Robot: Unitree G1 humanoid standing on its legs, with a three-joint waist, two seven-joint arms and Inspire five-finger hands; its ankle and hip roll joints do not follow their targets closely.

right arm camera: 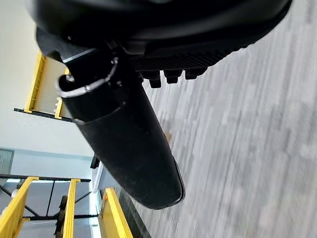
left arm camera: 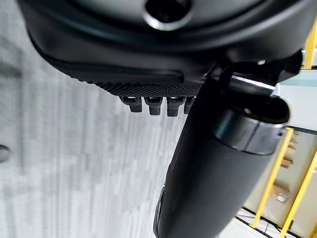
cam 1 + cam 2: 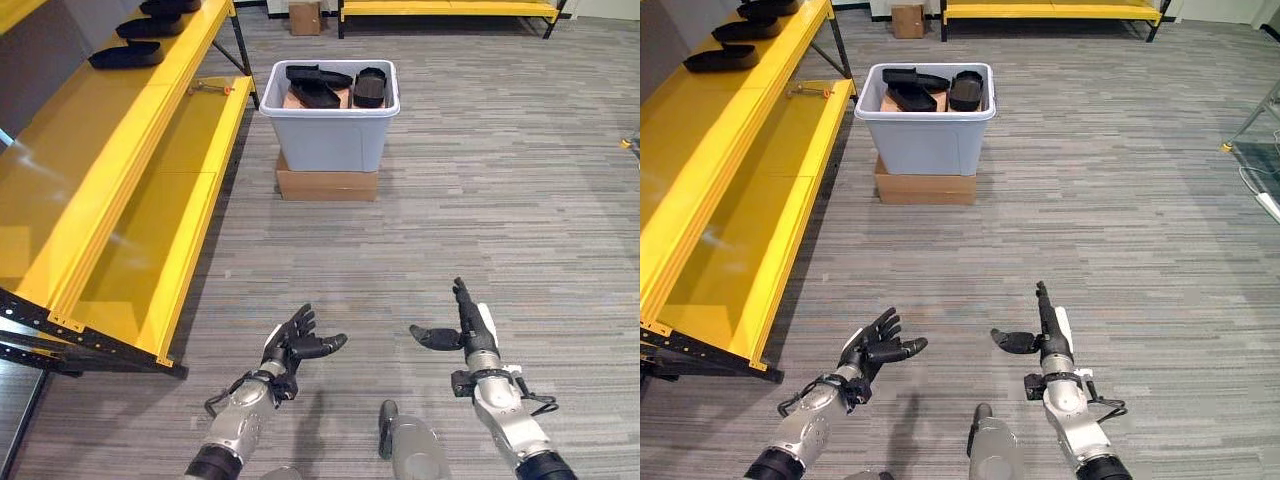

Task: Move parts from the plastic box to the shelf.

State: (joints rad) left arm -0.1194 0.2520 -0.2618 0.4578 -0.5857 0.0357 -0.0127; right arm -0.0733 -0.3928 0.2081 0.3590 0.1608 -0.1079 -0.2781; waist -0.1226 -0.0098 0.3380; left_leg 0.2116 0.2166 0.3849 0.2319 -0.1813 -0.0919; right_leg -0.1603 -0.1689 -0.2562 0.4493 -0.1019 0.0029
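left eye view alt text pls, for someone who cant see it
Both robot hands, left hand and right hand, hover open and empty over grey floor. Ahead, a plastic box holding black parts sits on a cardboard box. A yellow shelf on the left already carries black parts.

bright even light, glare on shelf (image 3: 70,190)

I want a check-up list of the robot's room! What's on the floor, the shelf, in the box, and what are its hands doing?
Surface: grey striped floor.
Job's things: black parts in the plastic box; more black parts on the yellow shelf.
Clutter: cardboard box under the plastic box; small orange-tipped item on the lower shelf level.
Hands: left hand and right hand open, holding nothing, apart from the box.
Cables: white cable on the floor at the far right.
Surroundings: yellow bench and another cardboard box farther off.
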